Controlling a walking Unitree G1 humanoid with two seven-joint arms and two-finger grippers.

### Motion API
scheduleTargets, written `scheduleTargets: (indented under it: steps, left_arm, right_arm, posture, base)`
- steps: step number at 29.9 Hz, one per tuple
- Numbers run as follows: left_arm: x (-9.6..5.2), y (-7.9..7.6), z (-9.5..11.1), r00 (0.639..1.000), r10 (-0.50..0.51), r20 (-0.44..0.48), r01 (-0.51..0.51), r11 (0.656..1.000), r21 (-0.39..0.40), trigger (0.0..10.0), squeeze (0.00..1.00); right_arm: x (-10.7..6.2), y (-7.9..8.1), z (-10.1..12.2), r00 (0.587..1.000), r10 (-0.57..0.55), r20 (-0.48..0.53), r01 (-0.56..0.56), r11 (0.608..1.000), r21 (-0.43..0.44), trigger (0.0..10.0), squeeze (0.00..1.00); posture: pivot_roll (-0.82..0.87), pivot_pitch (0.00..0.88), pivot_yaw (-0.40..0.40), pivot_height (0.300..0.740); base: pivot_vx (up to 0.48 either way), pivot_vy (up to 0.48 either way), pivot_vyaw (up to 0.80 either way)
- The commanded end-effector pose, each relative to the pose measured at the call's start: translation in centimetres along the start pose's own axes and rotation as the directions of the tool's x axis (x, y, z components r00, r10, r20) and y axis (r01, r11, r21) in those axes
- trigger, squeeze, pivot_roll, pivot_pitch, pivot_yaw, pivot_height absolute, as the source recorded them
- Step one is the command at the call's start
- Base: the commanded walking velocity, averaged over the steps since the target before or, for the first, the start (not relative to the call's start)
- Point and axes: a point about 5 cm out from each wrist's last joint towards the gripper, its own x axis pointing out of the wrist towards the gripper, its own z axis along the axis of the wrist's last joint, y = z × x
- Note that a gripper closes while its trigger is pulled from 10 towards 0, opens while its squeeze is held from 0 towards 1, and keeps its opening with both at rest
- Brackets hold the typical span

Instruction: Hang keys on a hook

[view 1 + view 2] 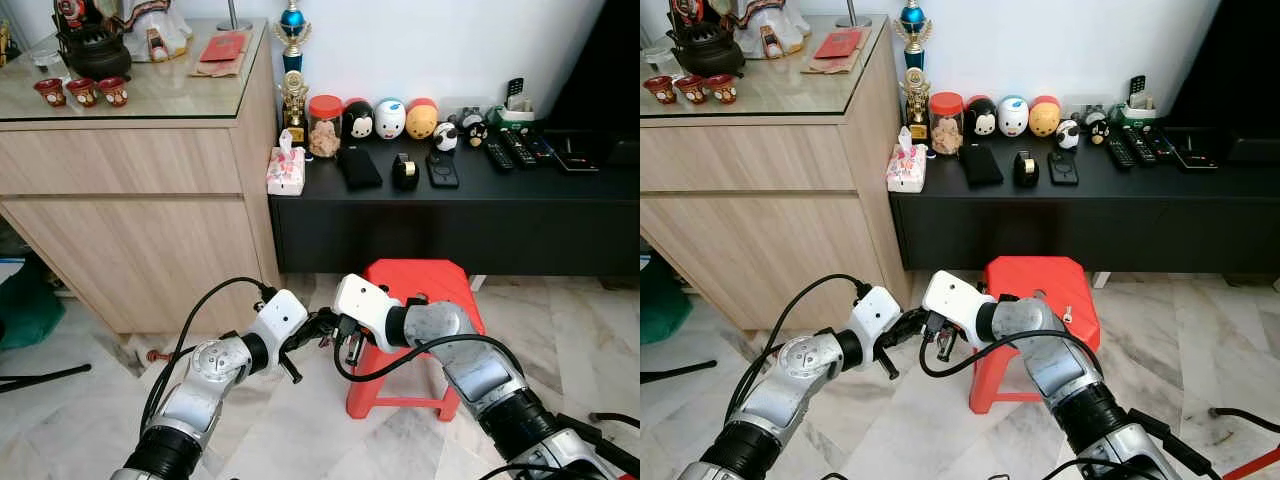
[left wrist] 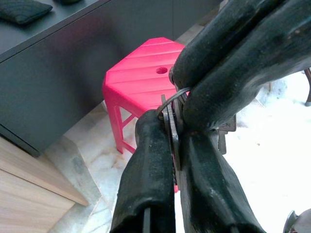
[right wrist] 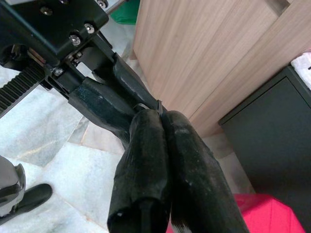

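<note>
Both arms meet low in front of the robot, over the pale marble floor, just beside the red plastic stool.

The left pincer and right pincer touch tip to tip. In the left wrist view, the small metal keys on a thin wire ring sit pinched between the two black fingers of the left pincer, which are narrow and closed on them. The right pincer's fingers are also pressed on the same ring from the other side. In the right wrist view its fingers are closed together, w/ only a bit of the ring visible at the tips. So the keys are held by both pincers at once, in the air between the arms, approx. at the height of the stool seat.

Behind stands a long low black table against the white wall, w/ a pink tissue box, a red-lid glass jar, round cartoon figures, remote controls, etc. To the robot's left is a light wooden cabinet w/ glass top, carrying small red cups.
</note>
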Motion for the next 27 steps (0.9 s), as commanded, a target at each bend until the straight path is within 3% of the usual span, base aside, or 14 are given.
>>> scheduleTargets:
  steps: [1,3,4,5,6,15,16,22,27]
  left_arm:
    - [-0.2,-0.2,-0.2,1.0,-0.009,-0.003,0.009,1.0,0.001,0.0,0.0]
    - [-0.3,-0.2,-0.2,1.0,-0.01,-0.007,0.01,1.0,0.003,0.0,0.0]
    - [-0.3,-0.2,-0.3,1.0,-0.012,-0.01,0.012,1.0,0.004,0.0,0.0]
    - [-0.3,-0.2,-0.3,1.0,-0.012,-0.011,0.012,1.0,0.004,0.0,0.0]
    - [-0.3,-0.2,-0.3,1.0,-0.012,-0.012,0.012,1.0,0.005,0.0,0.0]
    - [-0.3,0.1,-0.7,0.999,0.006,-0.051,-0.004,1.0,0.03,0.0,0.0]
    - [-0.3,0.2,-0.7,0.999,0.016,-0.051,-0.015,1.0,0.027,0.0,0.0]
    - [-0.5,1.1,-1.0,0.993,0.083,-0.078,-0.081,0.996,0.026,0.0,0.0]
    - [-0.5,1.4,-1.2,0.989,0.118,-0.089,-0.117,0.993,0.013,0.0,0.0]
  right_arm:
    - [0.0,-0.2,1.0,1.0,-0.007,0.03,0.008,1.0,-0.024,10.0,0.0]
    - [-0.1,-0.4,1.0,0.999,-0.016,0.029,0.017,1.0,-0.014,10.0,0.0]
    - [-0.1,-0.4,1.0,0.999,-0.018,0.027,0.018,1.0,-0.004,10.0,0.31]
    - [-0.1,-0.4,1.0,1.0,-0.016,0.026,0.017,1.0,-0.004,10.0,0.31]
    - [-0.1,-0.4,0.9,1.0,-0.016,0.024,0.016,1.0,-0.002,10.0,1.0]
    - [-0.5,-1.7,1.7,0.993,-0.109,0.055,0.109,0.994,-0.005,10.0,1.0]
    - [-0.7,-1.9,1.8,0.99,-0.125,0.057,0.126,0.992,-0.012,10.0,0.0]
    - [-2.2,-3.5,1.7,0.968,-0.245,0.052,0.245,0.969,0.012,10.0,0.0]
    - [-2.9,-2.4,0.6,0.987,-0.162,0.009,0.162,0.987,-0.011,10.0,0.0]
  posture:
    - [-0.08,0.0,-0.016,0.74]
    - [-0.08,0.0,-0.015,0.74]
    - [-0.08,0.0,-0.016,0.74]
    - [-0.08,0.0,-0.016,0.74]
    - [-0.08,0.0,-0.015,0.74]
    - [-0.08,0.0,-0.014,0.74]
    - [-0.08,0.0,-0.016,0.74]
    - [-0.08,0.0,-0.018,0.74]
    - [-0.09,0.0,-0.017,0.74]
  base:
    - [0.0,0.0,0.0]
    - [0.0,0.0,0.0]
    - [0.0,0.0,0.0]
    - [0.0,0.0,0.0]
    - [0.0,0.0,0.0]
    - [0.0,0.0,0.0]
    - [0.0,0.0,0.0]
    - [0.0,0.0,0.0]
    - [0.0,0.0,0.0]
